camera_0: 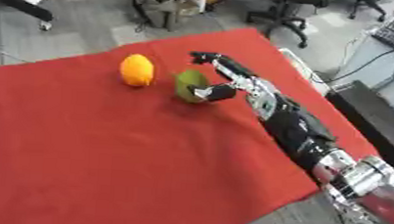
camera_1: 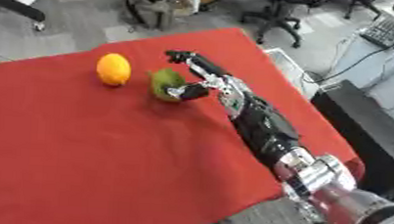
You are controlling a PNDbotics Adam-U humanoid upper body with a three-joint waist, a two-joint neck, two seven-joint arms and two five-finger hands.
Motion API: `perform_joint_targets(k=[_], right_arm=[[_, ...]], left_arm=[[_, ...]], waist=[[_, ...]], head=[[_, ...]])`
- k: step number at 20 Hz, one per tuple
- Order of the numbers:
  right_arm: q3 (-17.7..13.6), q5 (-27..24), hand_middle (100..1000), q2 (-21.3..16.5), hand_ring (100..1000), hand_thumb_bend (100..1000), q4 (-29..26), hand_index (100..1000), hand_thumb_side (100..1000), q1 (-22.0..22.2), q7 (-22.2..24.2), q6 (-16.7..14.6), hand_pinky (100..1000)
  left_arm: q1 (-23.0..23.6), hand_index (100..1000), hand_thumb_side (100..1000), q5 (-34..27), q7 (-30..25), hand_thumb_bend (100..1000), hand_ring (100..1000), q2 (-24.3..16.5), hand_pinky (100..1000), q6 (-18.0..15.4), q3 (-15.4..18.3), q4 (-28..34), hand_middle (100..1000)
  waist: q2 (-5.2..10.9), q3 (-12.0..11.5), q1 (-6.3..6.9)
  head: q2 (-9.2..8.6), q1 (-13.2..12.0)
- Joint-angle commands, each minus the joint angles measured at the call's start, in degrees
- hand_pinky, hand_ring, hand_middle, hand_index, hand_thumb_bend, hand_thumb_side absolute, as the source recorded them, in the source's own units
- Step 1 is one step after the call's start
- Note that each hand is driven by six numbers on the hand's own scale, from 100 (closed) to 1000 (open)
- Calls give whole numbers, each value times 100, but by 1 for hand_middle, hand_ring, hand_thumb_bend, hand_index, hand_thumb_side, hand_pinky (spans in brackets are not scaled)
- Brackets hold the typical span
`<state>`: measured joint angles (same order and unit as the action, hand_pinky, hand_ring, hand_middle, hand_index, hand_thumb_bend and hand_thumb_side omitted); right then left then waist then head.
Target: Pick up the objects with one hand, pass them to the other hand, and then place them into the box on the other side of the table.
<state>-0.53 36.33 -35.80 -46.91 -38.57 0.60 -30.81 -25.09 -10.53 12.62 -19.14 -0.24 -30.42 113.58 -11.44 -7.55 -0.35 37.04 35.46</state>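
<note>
A green oval fruit (camera_0: 188,84) lies on the red cloth (camera_0: 104,152), right of centre at the far side. An orange fruit (camera_0: 137,70) sits just to its left, a small gap apart. My right hand (camera_0: 241,82) reaches in from the lower right and brackets the green fruit. Its fingers (camera_0: 212,59) stretch out straight past the fruit's far side, and its thumb (camera_0: 215,92) touches the fruit's near right side. The hand is open, not closed round the fruit. My left hand shows in neither view. No box is visible.
The red cloth's right edge runs close beside my right forearm (camera_0: 298,127). A white flat object (camera_0: 299,66) lies along that edge, and a dark cabinet (camera_0: 380,120) stands further right. Office chairs (camera_0: 284,11) stand on the grey floor beyond the table.
</note>
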Motion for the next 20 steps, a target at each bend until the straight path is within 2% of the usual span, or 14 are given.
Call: perform_joint_targets(k=[1,3,4,6,7,10,12,14,17,20], right_arm=[[-7,245,434,-34,714,168,-40,616,164,-17,-142,76,928],[-14,336,303,65,641,100,-177,472,100,38,-531,205,881],[-2,334,265,117,618,100,-290,434,100,68,-751,254,870],[59,187,250,230,608,100,-684,419,100,141,-1146,286,866],[105,54,250,289,606,100,-980,418,100,190,-1290,282,857],[376,-375,262,513,604,100,-2424,424,100,370,-1526,158,833],[587,-668,270,667,606,100,-3433,427,100,494,-1507,158,824],[931,-1151,271,924,605,100,-4292,427,100,609,-1358,119,840],[1282,-1923,271,1221,601,100,-5377,425,100,647,-850,394,851],[1569,-2595,270,1436,600,100,-6006,425,100,594,-333,646,855]], left_arm=[[39,607,639,63,53,423,755,31,937,64,-14,101,723],[167,604,650,99,158,418,756,57,940,147,-25,101,724],[237,602,659,125,219,416,757,57,941,197,-28,101,724],[397,598,674,179,346,409,758,15,944,323,-37,101,726],[483,595,683,199,415,405,758,-24,945,402,-46,101,727],[747,584,710,153,658,392,759,-153,950,749,-95,101,729],[800,582,718,64,777,387,765,-210,951,971,-151,101,739],[745,586,701,34,794,387,786,-279,953,1196,-228,101,771],[512,609,660,211,602,406,825,-349,957,1460,-362,101,822],[234,635,635,417,300,440,862,-386,967,1562,-512,101,867]], waist=[[88,17,-32],[111,67,-50],[124,100,-58],[163,188,-74],[186,240,-81],[285,441,-101],[334,536,-106],[365,587,-98],[382,613,-87],[380,602,-91]], head=[[-95,-26],[-89,-118],[-81,-190],[-55,-421],[-29,-592],[98,-1557],[172,-2084],[230,-2456],[292,-2728],[333,-2806]])
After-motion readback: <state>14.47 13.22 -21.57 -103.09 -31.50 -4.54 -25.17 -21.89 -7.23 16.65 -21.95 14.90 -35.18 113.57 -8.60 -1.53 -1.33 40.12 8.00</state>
